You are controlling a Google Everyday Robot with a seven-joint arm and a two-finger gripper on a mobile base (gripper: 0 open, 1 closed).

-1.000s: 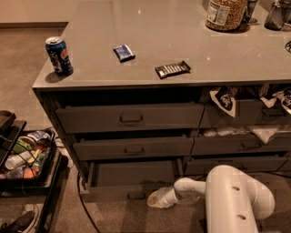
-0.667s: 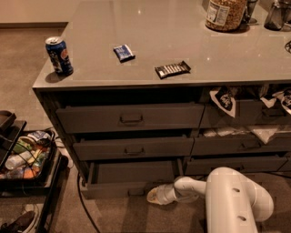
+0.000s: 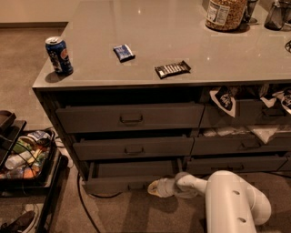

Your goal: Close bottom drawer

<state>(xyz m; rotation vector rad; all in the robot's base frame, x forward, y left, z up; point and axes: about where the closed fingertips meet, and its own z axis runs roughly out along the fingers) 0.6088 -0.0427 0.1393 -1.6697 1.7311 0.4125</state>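
Note:
The bottom drawer is the lowest in the left stack of the grey counter. It stands pulled out a little, its slim dark front ahead of the drawers above and its bare inside showing. My white arm reaches in from the lower right. My gripper is low near the floor, at the right end of the drawer's front, touching or nearly touching it.
A blue can, a blue packet, a dark snack bar and a jar stand on the counter top. Right-hand drawers have cloth and paper poking out. A cart of clutter stands left; a cable lies on the floor.
My gripper has stayed at the right end of the bottom drawer's front. The drawer stands a little less far out than before.

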